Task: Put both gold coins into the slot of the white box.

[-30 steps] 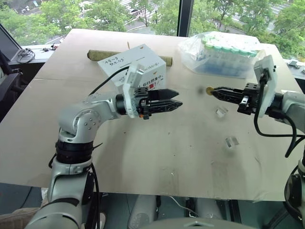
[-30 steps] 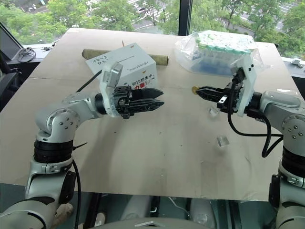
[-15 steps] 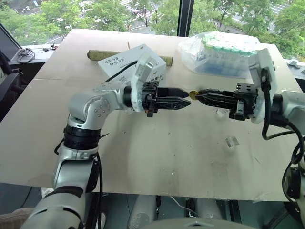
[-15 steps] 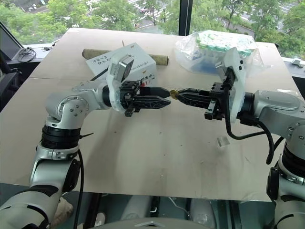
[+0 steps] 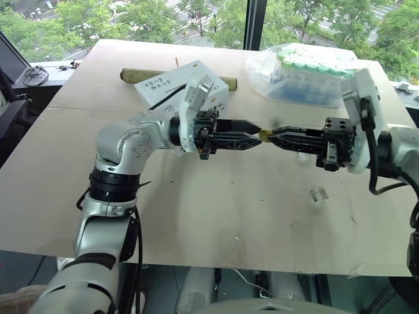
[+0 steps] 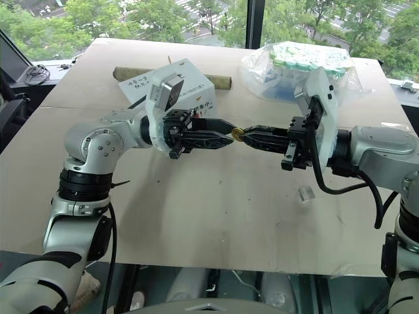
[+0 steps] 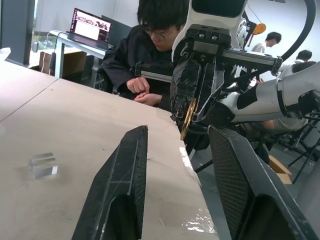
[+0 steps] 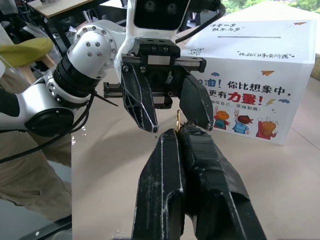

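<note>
One gold coin (image 5: 265, 135) is pinched on edge at the tip of my right gripper (image 5: 272, 136), which is shut on it and points left, above the table's middle. My left gripper (image 5: 257, 136) points right and meets it tip to tip. It is open, with one finger (image 7: 131, 165) on each side of the coin (image 7: 188, 117); I cannot tell whether they touch it. The white box (image 5: 171, 80) with blue and red lettering stands behind the left arm. Its slot (image 8: 257, 36) is a thin dark line on the top face.
A clear bag of green-capped tubes (image 5: 308, 75) lies at the back right. A brown cardboard roll (image 5: 134, 74) lies behind the box. A small clear holder (image 5: 319, 194) sits on the table (image 5: 216, 216) under the right arm. A person (image 7: 150, 45) sits beyond the table's edge.
Both grippers came together from about a hand's width apart. The right one carried the coin left to the left gripper's fingertips. Over the last half second they barely moved.
</note>
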You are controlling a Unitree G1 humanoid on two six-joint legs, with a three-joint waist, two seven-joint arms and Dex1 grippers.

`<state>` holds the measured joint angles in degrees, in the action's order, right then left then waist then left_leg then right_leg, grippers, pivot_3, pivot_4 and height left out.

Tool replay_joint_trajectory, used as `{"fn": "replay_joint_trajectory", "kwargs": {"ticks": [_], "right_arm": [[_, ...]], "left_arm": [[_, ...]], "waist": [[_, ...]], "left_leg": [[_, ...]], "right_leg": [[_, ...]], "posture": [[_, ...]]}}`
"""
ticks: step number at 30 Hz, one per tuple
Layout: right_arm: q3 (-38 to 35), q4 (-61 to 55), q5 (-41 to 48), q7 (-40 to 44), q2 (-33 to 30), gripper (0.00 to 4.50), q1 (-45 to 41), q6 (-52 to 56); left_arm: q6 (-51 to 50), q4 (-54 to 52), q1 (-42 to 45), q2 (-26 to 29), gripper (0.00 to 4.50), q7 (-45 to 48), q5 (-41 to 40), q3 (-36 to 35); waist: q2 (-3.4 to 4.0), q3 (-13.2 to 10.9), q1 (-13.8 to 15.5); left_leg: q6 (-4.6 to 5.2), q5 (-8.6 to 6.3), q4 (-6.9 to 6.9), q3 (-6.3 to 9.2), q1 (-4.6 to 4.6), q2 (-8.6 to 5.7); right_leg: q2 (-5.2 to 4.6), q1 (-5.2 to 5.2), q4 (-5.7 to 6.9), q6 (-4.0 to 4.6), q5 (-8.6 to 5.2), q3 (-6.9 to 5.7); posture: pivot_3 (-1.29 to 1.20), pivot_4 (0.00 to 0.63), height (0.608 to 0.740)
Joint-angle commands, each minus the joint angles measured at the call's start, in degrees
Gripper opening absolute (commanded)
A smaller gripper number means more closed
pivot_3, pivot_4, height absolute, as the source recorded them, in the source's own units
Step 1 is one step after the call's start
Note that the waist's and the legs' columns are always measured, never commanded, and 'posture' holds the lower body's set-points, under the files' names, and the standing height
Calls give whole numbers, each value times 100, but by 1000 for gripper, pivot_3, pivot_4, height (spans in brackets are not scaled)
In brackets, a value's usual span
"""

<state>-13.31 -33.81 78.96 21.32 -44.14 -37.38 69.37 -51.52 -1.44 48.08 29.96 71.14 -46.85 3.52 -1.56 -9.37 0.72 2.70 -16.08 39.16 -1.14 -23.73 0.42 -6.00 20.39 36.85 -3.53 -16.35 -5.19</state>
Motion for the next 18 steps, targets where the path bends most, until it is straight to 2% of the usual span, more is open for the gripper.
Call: {"fn": "replay_joint_trajectory", "kwargs": {"ticks": [1,2,5,7,8,18], "right_arm": [[5,-113,180,-53,-123,0,-26,-232],[24,-109,197,-64,-143,0,-28,-257],[75,-106,255,-100,-207,0,-15,-331],[105,-106,300,-128,-246,0,-12,-372],[120,-107,325,-144,-266,0,-10,-394],[237,-172,549,-282,-397,0,94,-570]], "left_arm": [[75,-82,144,-14,1937,78,-33,-52],[78,-78,146,-17,1937,87,-31,-50],[97,-77,142,-27,1097,108,-18,-46],[88,-73,146,-30,174,127,-25,-44],[80,-73,147,-30,52,141,-30,-44],[-4,-78,133,-56,52,212,-91,-62]], "waist": [[0,0,0],[0,0,0],[0,0,3],[0,0,4],[0,0,3],[0,0,4]], "left_leg": [[0,0,0,0,0,0],[0,0,0,0,0,0],[0,0,0,0,0,0],[0,0,0,0,-1,0],[0,0,0,0,-1,0],[0,0,0,1,-1,1]], "right_leg": [[0,0,0,0,0,0],[0,0,0,0,0,0],[0,0,0,0,0,0],[0,0,0,0,0,-1],[0,0,0,0,0,-1],[0,0,-1,0,0,-1]], "posture": [[0,150,740],[0,150,740],[0,150,740],[0,150,740],[0,150,740],[0,150,740]]}}
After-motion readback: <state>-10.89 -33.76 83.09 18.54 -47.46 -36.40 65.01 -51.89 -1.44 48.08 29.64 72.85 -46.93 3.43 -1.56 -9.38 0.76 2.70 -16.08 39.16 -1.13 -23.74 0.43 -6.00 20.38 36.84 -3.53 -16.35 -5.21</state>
